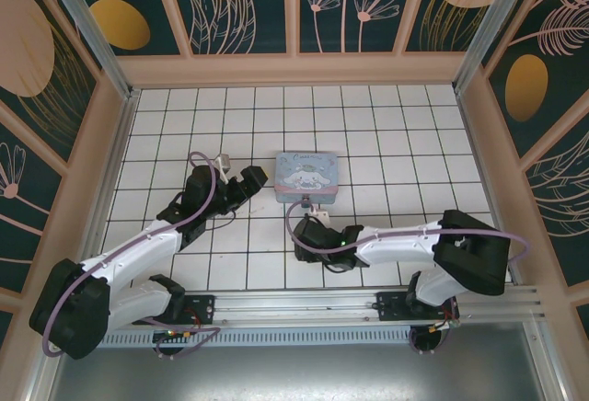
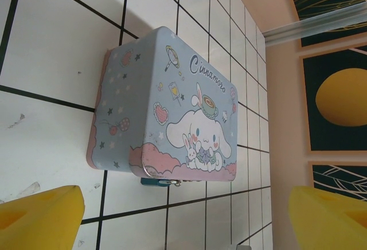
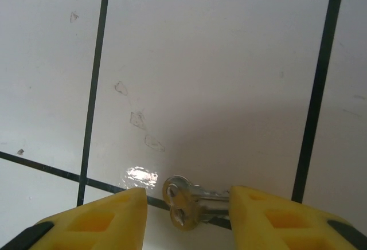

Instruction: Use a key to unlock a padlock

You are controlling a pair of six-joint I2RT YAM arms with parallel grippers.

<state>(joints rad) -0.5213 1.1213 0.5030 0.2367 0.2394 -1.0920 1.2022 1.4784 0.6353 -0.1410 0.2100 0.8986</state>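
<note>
Your right pincer [image 3: 188,195] is down low over the white tiled worktop [image 1: 386,125], jaws half spread and straddling the key [image 3: 183,204]. The key lies flat on a tile across a dark grout line, bow toward the left finger and blade running toward the right finger [image 3: 275,215]. There's a clear gap on the left side, so it is not clamped and nothing is grasped yet. Whether the blade touches the right finger or slips under it, I cannot tell. My read: you're bracketing the key this way so a squeeze catches it across the bow. It's thin and flat on a glossy tile, so it could skid or flip up instead of lifting.

Your left pincer [image 1: 258,178] is released, jaws wide and empty, parked just beside the pale blue cartoon tin [image 1: 306,176] and apart from it. Its wrist view looks across the lid. The padlock [image 2: 160,182] sits against the tin's [image 2: 166,106] near long edge, a small dark teal body with a bit of metal showing. I can't tell whether the shackle is actually through a clasp. The left arm is probably waiting there to steady the tin or the lock once the key arrives.

Step in hand: picking up the key. The task looks early, with the lock untouched and no key in it. Next, close gently, lift, and check that the blade points outward before you carry it to the tin.
</note>
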